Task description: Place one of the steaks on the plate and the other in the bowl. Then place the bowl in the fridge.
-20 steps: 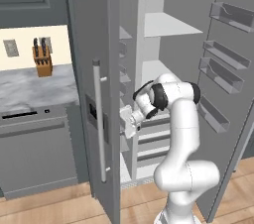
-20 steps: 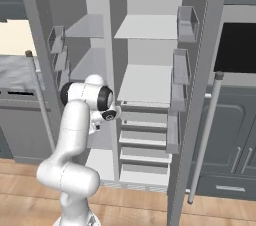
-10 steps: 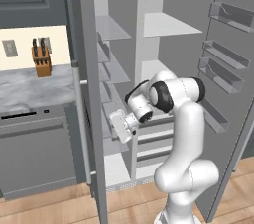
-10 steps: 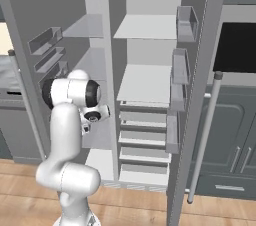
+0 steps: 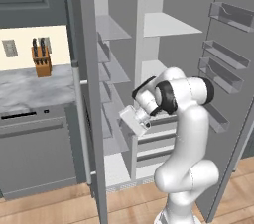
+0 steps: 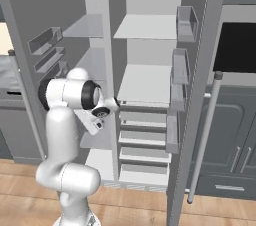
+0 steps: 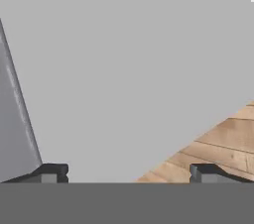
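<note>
The fridge [image 5: 163,25] stands open with both doors swung out, its pale grey shelves [image 6: 147,82] bare. My gripper [image 5: 130,121] hangs in front of the lower left compartment, beside the inner face of the left door [image 5: 87,94], and it also shows under the dark wrist [image 6: 96,125]. In the hand view the gripper [image 7: 129,173] is open with nothing between its fingertips [image 7: 52,171], facing a flat grey surface with a strip of wooden floor [image 7: 218,143]. The steaks, the plate and the bowl are out of view.
The right door [image 6: 200,95] juts out with bins and a long silver handle [image 6: 205,135]. A marble counter with a knife block [image 5: 40,59] lies left of the fridge. A dark wall oven [image 6: 237,45] sits to the right. Wooden floor runs along the front.
The left fridge door has swung further open. My hand has shifted a little right and up, away from it, and the jaws have spread wider.
</note>
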Robot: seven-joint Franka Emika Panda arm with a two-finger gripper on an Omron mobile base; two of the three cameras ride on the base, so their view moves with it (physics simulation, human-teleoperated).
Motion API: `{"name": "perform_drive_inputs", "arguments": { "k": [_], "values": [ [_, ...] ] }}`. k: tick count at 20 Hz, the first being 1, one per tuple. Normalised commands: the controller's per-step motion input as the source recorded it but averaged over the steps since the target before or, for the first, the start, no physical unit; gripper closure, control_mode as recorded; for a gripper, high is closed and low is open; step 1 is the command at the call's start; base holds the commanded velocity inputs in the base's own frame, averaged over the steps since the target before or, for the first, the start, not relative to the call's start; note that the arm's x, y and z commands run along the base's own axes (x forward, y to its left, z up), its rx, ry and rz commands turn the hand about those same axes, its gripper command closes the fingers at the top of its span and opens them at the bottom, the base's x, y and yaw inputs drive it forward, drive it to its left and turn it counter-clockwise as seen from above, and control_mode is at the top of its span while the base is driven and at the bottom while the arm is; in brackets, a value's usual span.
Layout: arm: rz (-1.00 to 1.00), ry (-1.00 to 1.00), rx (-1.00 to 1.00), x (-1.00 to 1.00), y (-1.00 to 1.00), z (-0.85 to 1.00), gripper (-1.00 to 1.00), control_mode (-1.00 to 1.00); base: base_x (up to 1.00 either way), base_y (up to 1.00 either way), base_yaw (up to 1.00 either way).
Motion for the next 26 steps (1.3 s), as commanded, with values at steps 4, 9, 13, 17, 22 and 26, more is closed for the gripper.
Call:
{"name": "perform_drive_inputs", "arguments": {
  "k": [4,9,13,17,22,26],
  "values": [
    [0.00,0.00,-0.58,0.18,-1.00,0.41,-1.00,-1.00,0.00,0.00,0.00],
    [0.00,-0.06,-0.64,-0.55,-0.56,0.96,-1.00,-1.00,0.00,0.00,0.00],
    [0.01,-0.05,-0.47,-0.98,-0.08,0.98,-1.00,-1.00,0.00,0.00,0.00],
    [0.00,-0.29,-0.18,-1.00,-0.04,0.41,-1.00,-1.00,0.00,0.00,0.00],
    [-0.03,-0.24,-0.04,-1.00,-0.40,0.16,-1.00,-1.00,0.00,0.00,0.00],
    [0.00,-0.21,-0.09,-0.98,-0.25,0.18,-1.00,-1.00,0.00,0.00,0.00]
  ]
}}
